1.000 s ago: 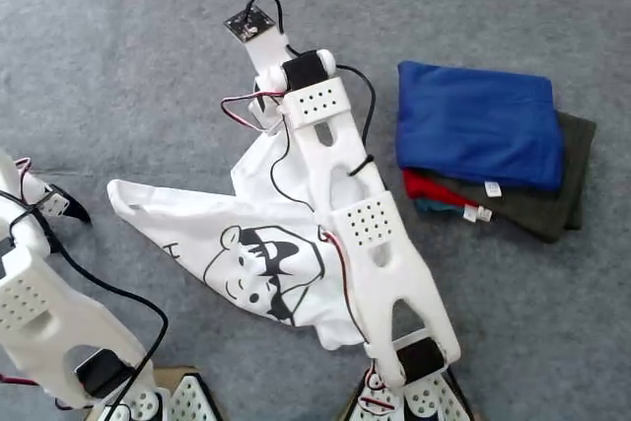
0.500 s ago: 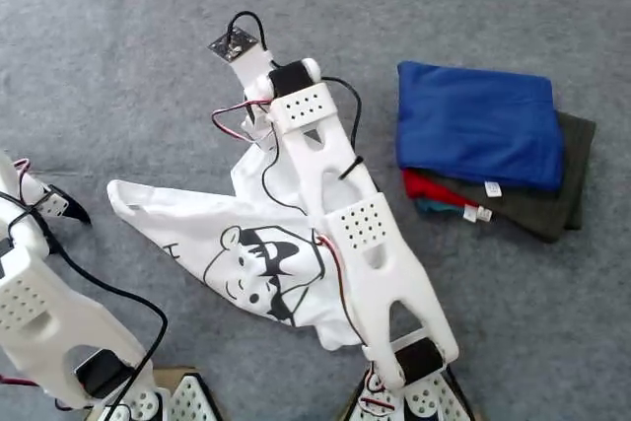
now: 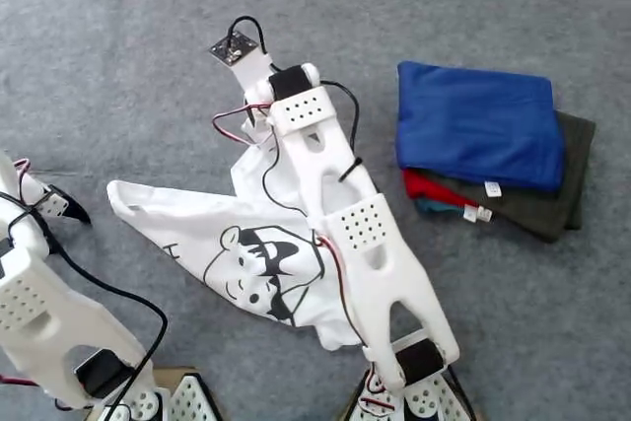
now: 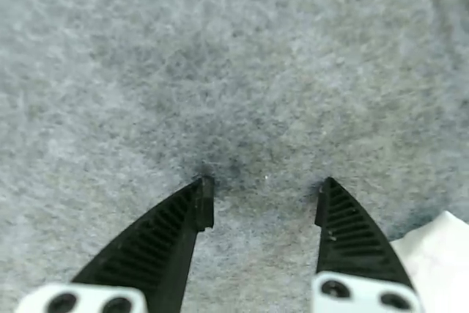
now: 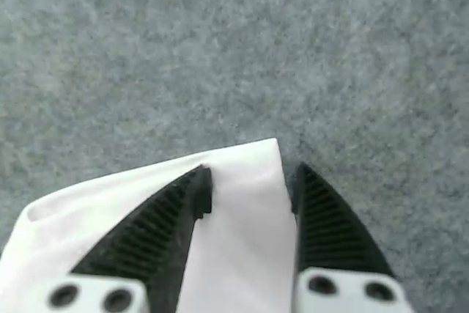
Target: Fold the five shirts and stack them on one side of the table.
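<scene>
A white shirt with a black cartoon print lies crumpled in the middle of the grey table. One corner of it sits between the open fingers of my right gripper, which in the high view is down at the shirt's far edge. A blue folded shirt tops a stack at the right, over dark grey, red and teal layers. My left gripper is at the table's left side, open over bare cloth, with a bit of the white shirt beside one finger.
The grey table cover stretches free at the far left and front right. The right arm's white links lie across the shirt's right half. Both arm bases stand at the near edge.
The right arm's wrist came down and slightly left and nearer, to the shirt's far corner, and its gripper began to close. The left arm stayed put.
</scene>
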